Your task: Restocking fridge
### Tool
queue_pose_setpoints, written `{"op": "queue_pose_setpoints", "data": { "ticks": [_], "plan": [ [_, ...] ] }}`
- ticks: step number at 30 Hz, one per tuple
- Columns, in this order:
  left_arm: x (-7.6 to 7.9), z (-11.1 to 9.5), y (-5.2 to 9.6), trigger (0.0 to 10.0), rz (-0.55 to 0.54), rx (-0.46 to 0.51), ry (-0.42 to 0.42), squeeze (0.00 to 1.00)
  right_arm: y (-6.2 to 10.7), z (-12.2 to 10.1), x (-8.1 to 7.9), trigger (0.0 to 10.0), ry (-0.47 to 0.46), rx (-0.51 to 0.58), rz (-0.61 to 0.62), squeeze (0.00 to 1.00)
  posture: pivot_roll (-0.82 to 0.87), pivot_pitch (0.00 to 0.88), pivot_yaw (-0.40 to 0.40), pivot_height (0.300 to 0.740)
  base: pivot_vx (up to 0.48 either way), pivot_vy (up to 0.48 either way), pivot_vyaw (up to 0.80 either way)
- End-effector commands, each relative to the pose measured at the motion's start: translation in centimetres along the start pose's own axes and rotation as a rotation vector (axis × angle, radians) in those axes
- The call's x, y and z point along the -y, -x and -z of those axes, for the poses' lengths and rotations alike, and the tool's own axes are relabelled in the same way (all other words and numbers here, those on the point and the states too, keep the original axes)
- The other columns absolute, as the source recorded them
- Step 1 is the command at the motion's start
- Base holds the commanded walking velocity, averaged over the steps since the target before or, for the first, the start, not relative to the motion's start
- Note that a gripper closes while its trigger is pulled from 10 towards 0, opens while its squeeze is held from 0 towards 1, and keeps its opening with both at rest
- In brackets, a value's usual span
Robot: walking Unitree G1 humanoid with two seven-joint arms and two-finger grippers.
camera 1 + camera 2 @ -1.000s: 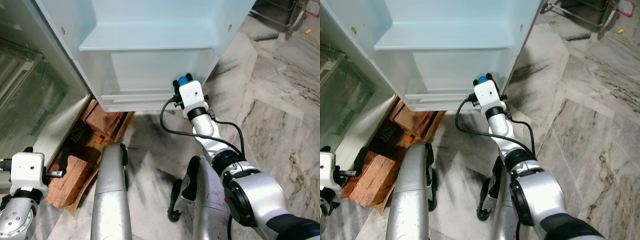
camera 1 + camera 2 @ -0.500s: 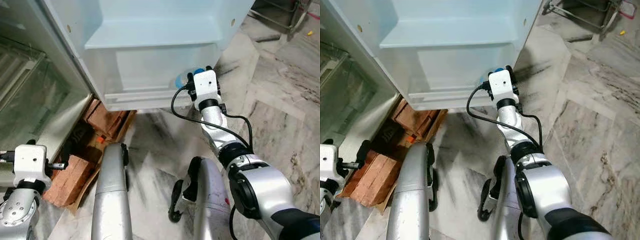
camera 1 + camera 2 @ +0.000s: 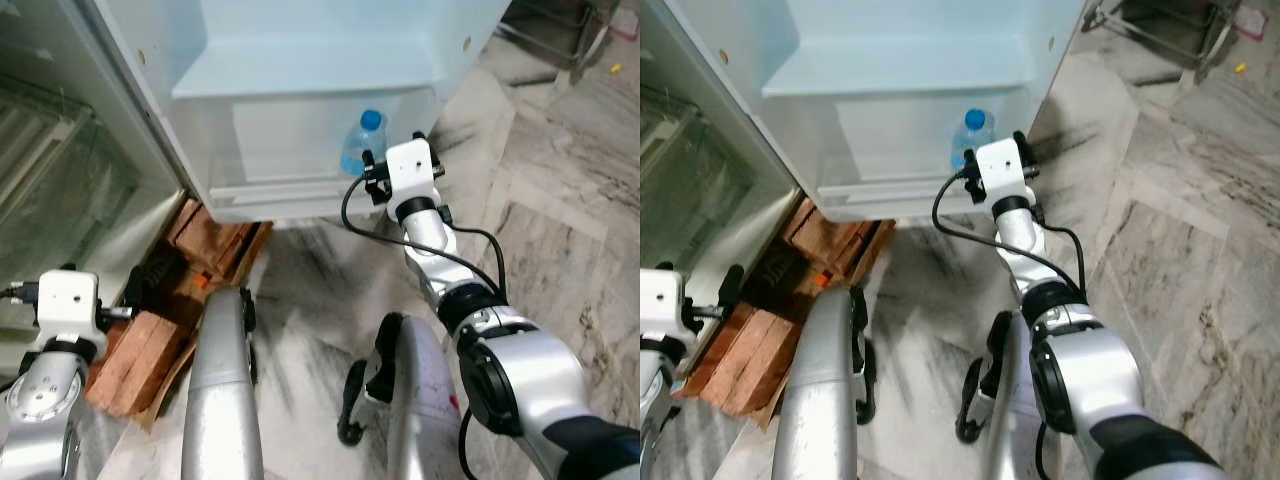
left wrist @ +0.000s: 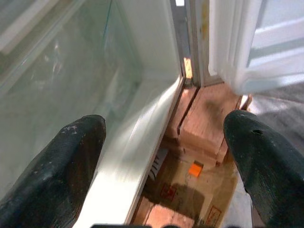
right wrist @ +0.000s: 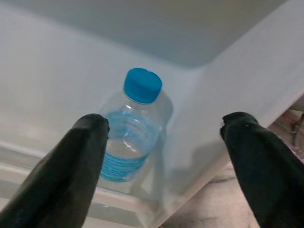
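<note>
Before the bottle (image 5: 132, 128) — right gripper (image 5: 164, 156) fingers (image 5: 71, 171) spread wide, seemingly empty.

A clear plastic water bottle with a blue cap (image 5: 133, 128) stands in the white door shelf's (image 3: 270, 190) corner; shelf space beside it is free.

1. Both arms are silver metal with rounded, tube-like segments; the right arm (image 3: 515, 380) has a bulky silver joint ringed in black.
2. Each wrist carries a white, box-shaped camera housing (image 3: 411, 168) with small dark screw holes on its face.
3. A black cable (image 3: 400, 243) loops from the right wrist housing down along the forearm.
4. The fingers (image 5: 71, 161) are long, black, blunt-tipped and finely textured.
5. The left fingers (image 4: 64, 161) show pale scuff marks near the tip.
</note>
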State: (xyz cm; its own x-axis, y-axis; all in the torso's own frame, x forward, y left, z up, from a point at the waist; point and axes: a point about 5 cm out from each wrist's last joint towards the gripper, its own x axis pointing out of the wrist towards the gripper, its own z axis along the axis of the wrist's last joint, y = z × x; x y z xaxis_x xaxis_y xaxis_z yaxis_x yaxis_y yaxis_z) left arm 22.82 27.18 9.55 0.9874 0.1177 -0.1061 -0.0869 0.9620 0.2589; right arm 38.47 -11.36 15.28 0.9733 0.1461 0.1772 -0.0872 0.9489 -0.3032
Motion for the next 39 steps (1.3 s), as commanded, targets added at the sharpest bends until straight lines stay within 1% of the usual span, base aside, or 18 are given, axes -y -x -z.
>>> {"op": "queue_pose_setpoints", "data": {
  "ticks": [1,3,4,6,7,8,10,14,18,20,21,23,27,28,29,30,34,39],
  "plan": [
    [-0.1,0.8,0.2,10.0,-0.001,-0.030,-0.007,0.00,-0.7,-1.9,1.3,10.0,-0.040,0.094,0.042,1.00,0.27,0.164,-0.051,0.572,0.000,0.000,0.00],
    [-0.1,0.6,0.0,10.0,0.001,-0.017,-0.005,0.00,-0.5,-2.0,1.0,10.0,-0.073,0.117,0.017,1.00,0.27,0.157,-0.051,0.572,0.000,0.000,0.00],
    [0.1,0.3,-0.8,10.0,0.006,-0.001,-0.001,0.00,-0.1,-2.0,0.1,10.0,-0.139,0.134,-0.034,1.00,0.24,0.112,-0.051,0.572,0.000,0.000,0.00],
    [0.4,-0.1,-1.3,10.0,0.017,0.020,0.004,0.00,0.9,-1.9,-1.2,10.0,-0.256,0.150,-0.114,1.00,0.23,0.088,-0.052,0.572,0.000,0.000,0.00],
    [0.4,-0.1,-1.3,10.0,0.017,0.020,0.004,0.00,0.9,-1.9,-1.2,10.0,-0.256,0.150,-0.114,1.00,0.23,0.088,-0.052,0.572,0.000,0.000,0.00],
    [0.7,-0.2,-1.7,10.0,0.025,0.030,0.006,0.00,1.9,-1.8,-2.2,10.0,-0.350,0.153,-0.177,1.00,0.21,0.059,-0.049,0.572,0.000,0.000,0.00],
    [1.3,-0.2,-1.9,10.0,0.035,0.039,0.013,0.00,3.6,-1.6,-3.2,10.0,-0.433,0.157,-0.250,1.00,0.20,0.045,-0.047,0.572,0.000,0.000,0.00],
    [2.0,0.0,-2.2,10.0,0.050,0.041,0.025,0.00,5.4,-0.9,-3.0,10.0,-0.511,0.117,-0.227,1.00,0.18,0.005,-0.041,0.572,0.000,0.000,0.00],
    [2.8,0.2,-2.5,10.0,0.077,0.034,0.027,0.00,7.7,0.5,-1.3,10.0,-0.488,0.088,-0.141,1.00,0.15,0.000,-0.033,0.572,0.000,0.000,0.00],
    [3.4,0.2,-2.6,10.0,0.095,0.034,0.037,0.00,9.0,1.0,-0.3,10.0,-0.473,0.063,-0.096,1.00,0.14,0.000,-0.029,0.572,0.000,0.000,0.00],
    [3.8,0.2,-2.6,10.0,0.106,0.040,0.042,0.00,10.1,1.5,0.6,10.0,-0.466,0.033,-0.048,1.00,0.14,0.000,-0.026,0.572,0.000,0.000,0.00],
    [4.0,0.2,-2.6,10.0,0.109,0.041,0.046,0.00,10.6,1.5,1.0,10.0,-0.457,0.021,-0.032,1.00,0.12,0.000,-0.021,0.572,0.000,0.000,0.00],
    [4.4,0.3,-2.8,10.0,0.114,0.043,0.048,0.00,11.5,1.7,1.7,10.0,-0.383,-0.010,0.014,1.00,0.11,0.000,-0.017,0.572,0.000,0.000,0.00],
    [4.6,0.2,-2.9,10.0,0.119,0.051,0.049,0.00,11.6,1.9,1.9,10.0,-0.381,-0.037,0.040,0.77,0.11,0.000,-0.018,0.572,0.000,0.000,0.00],
    [4.7,0.0,-3.1,10.0,0.123,0.057,0.049,0.00,11.6,2.0,2.0,10.0,-0.359,-0.046,0.045,0.00,0.11,0.000,-0.019,0.572,0.000,0.000,0.00],
    [4.8,-0.1,-3.2,10.0,0.126,0.061,0.049,0.00,11.5,2.0,2.1,10.0,-0.342,-0.051,0.047,0.00,0.11,0.000,-0.022,0.572,0.000,0.000,0.00],
    [4.9,-0.6,-3.4,10.0,0.135,0.077,0.037,0.00,11.6,1.4,2.4,10.0,-0.345,-0.052,0.054,0.00,0.11,0.000,-0.025,0.572,0.000,0.000,0.00],
    [4.9,-0.5,-3.3,10.0,0.138,0.079,0.031,0.00,11.3,1.6,2.9,10.0,-0.342,-0.061,0.101,0.00,0.11,0.000,-0.028,0.594,0.000,0.000,0.00]
  ]
}}
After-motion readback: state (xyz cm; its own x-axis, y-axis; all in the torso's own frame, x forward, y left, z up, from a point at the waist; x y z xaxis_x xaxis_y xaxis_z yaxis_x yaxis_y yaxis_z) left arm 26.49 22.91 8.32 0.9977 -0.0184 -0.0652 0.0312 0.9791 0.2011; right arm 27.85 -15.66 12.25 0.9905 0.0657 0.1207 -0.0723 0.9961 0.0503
